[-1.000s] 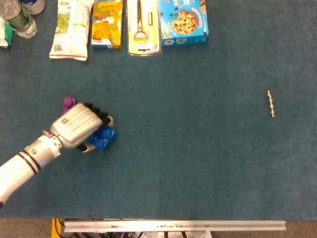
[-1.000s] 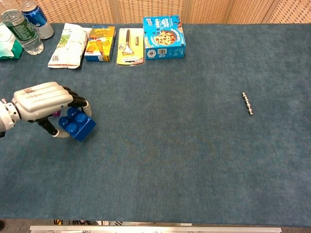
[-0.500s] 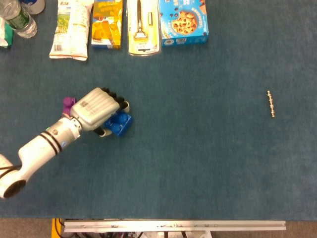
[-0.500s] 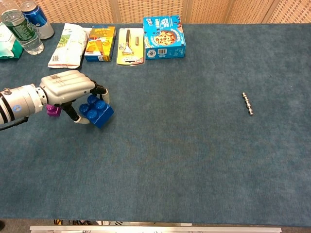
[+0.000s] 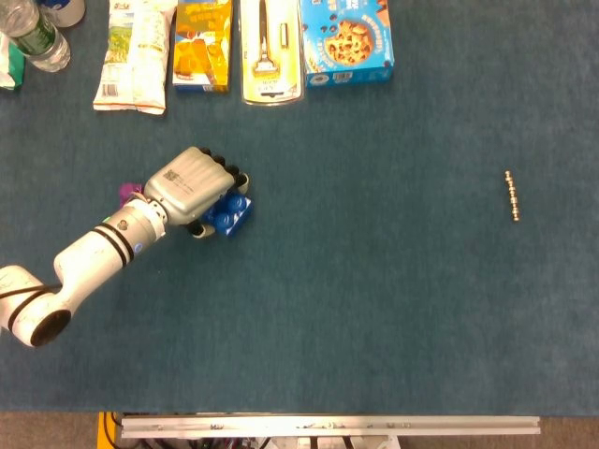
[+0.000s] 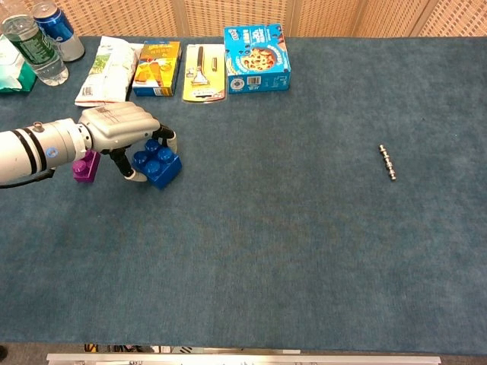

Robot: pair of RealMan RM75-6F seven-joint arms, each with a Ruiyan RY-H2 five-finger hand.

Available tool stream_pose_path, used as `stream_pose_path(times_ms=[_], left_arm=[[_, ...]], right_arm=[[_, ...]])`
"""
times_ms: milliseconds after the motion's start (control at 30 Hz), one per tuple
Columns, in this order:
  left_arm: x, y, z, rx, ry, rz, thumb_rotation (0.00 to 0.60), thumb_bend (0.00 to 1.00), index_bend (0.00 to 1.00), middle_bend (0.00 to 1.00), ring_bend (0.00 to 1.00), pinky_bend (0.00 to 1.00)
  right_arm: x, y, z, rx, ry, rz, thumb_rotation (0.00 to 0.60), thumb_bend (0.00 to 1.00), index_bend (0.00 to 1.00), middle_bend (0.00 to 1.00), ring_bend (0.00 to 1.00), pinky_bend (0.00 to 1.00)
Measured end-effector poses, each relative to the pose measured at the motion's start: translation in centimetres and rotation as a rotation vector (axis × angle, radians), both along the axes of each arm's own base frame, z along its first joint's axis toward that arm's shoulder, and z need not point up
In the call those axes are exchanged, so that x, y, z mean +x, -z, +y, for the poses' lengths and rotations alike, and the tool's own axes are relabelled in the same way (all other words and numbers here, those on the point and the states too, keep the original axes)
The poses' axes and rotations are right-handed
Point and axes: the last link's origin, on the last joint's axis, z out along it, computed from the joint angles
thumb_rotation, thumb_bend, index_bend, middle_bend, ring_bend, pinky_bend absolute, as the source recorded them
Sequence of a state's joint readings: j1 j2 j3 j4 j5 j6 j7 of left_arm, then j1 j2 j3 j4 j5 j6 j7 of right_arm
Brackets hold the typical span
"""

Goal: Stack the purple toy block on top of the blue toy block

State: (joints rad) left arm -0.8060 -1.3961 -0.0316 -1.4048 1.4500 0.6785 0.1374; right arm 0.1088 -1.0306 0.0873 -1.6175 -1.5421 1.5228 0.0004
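Left hand (image 6: pixel 122 131) gripping blue block (image 6: pixel 157 162) beside purple block (image 6: pixel 85 166), wide bare cloth (image 6: pixel 289 251) rightward.

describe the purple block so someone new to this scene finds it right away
Start at the snack packs lined along the table's far edge, then drop down toward the left hand gripping the blue block. The purple block stands just left of them: smaller, and nothing holds it.

Even overhead light is filling both views; shadows are staying faint. Glare is showing on the glossy yellow blister pack (image 5: pixel 270 51) at twelve o'clock. Focus is holding sharp.
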Motion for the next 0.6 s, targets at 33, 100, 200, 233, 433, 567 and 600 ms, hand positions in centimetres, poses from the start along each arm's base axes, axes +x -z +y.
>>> stream_pose_path(times_ms=[33, 100, 200, 233, 433, 567, 600], left_arm=[[0.0, 0.0, 0.1, 0.003, -0.003, 0.003, 0.600, 0.21, 0.26, 0.26, 0.25, 0.33], [0.1, -0.1, 0.3, 0.007, -0.007, 0.005, 0.600, 0.21, 0.23, 0.25, 0.24, 0.33], [0.2, -0.3, 0.2, 0.009, -0.014, 0.004, 0.600, 0.21, 0.20, 0.25, 0.23, 0.32], [0.2, -0.5, 0.1, 0.008, -0.016, 0.008, 0.600, 0.21, 0.18, 0.24, 0.22, 0.32], [-0.2, -2.3, -0.5, 0.032, -0.020, 0.019, 0.600, 0.21, 0.17, 0.24, 0.22, 0.32], [-0.9, -4.3, -0.8, 0.058, -0.059, 0.022, 0.600, 0.21, 0.17, 0.24, 0.22, 0.30], [-1.1, -4.7, -0.8, 0.063, -0.073, 0.023, 0.600, 0.21, 0.17, 0.24, 0.22, 0.29]], right_arm=[[0.0, 0.0, 0.0, -0.001, 0.000, 0.000, 0.600, 0.35, 0.34, 0.42, 0.34, 0.37], [0.0, -0.1, 0.0, -0.002, 0.000, 0.000, 0.600, 0.35, 0.34, 0.42, 0.34, 0.37], [-0.1, -0.1, 0.0, -0.002, 0.000, -0.001, 0.600, 0.35, 0.34, 0.42, 0.34, 0.36], [-0.1, -0.1, 0.0, -0.002, 0.000, -0.002, 0.600, 0.35, 0.34, 0.42, 0.34, 0.37], [-0.1, 0.1, -0.2, 0.005, -0.007, -0.007, 0.600, 0.35, 0.34, 0.42, 0.34, 0.37], [-0.1, 0.2, -0.3, 0.011, -0.010, -0.008, 0.600, 0.35, 0.34, 0.42, 0.34, 0.37], [-0.1, 0.3, -0.3, 0.013, -0.009, -0.009, 0.600, 0.35, 0.34, 0.42, 0.34, 0.36]])
